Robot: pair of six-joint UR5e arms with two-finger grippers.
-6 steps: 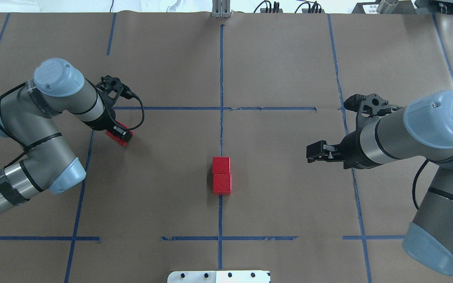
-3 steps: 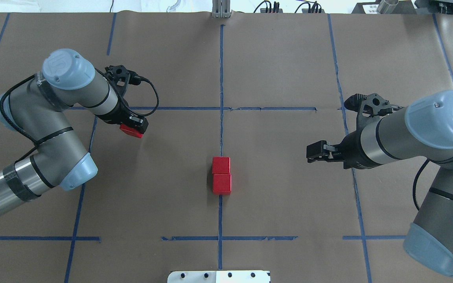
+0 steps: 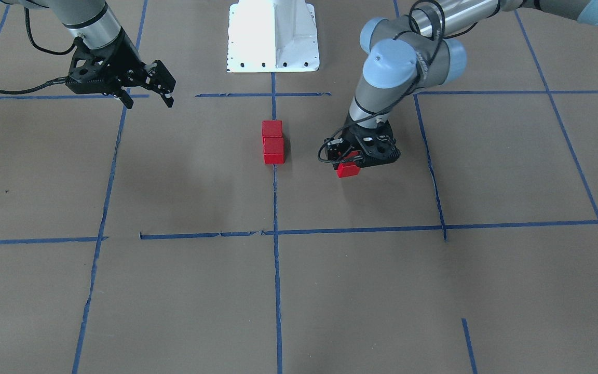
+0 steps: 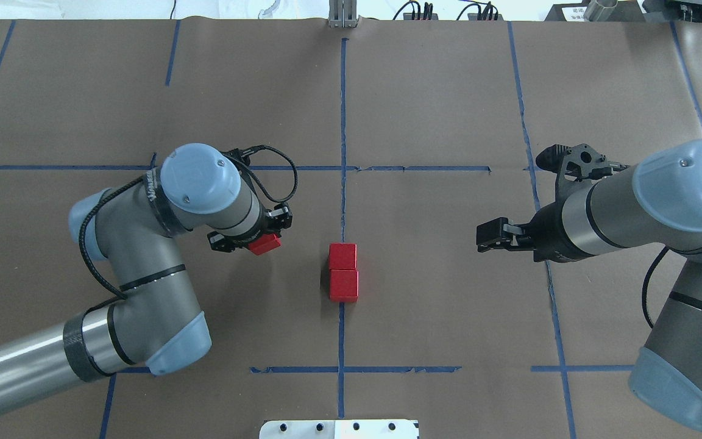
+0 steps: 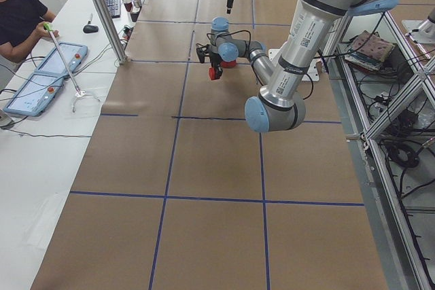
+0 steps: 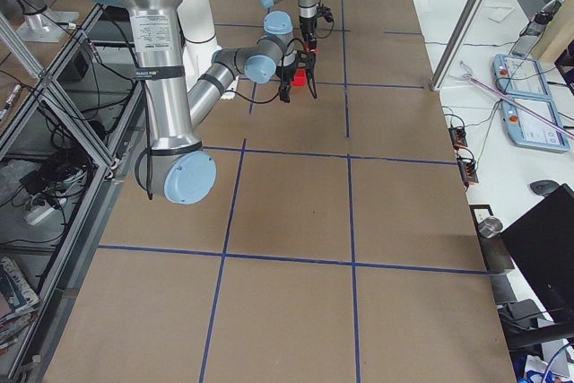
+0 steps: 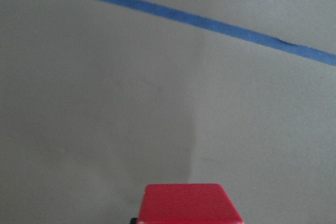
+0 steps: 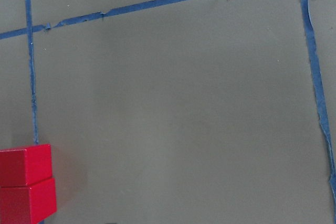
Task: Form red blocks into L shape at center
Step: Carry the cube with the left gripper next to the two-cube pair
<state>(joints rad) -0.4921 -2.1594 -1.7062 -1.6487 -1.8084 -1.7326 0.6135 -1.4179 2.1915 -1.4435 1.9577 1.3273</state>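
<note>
Table: brown paper w/ blue tape grid, centre line running away from the robot

L arm: comes in from bottom-left of overhead view, elbow bent, wrist pointing down just left of centre line

R arm: over its own side of the table, wrist pointing nearly straight down, well apart from the blocks

White base plate: at robot's edge of table, on centre line

R gripper: jaws spread wide, nothing between them, off the table surface

L gripper: clamped on 3rd red block, fingers either side of it. Block sits skewed vs the tape grid. L wrist cam shows its top face at bottom of frame, bare paper + one tape line beyond. Height above paper: can't tell

Red block pair: 2 cubes on the paper at table centre, touching face to face, in a straight row along the centre line, edges abt flush. R wrist cam catches them in bottom-left corner

3rd block vs pair: on robot's left of it, near, level w/ far cube, clear gap, not touching
</note>
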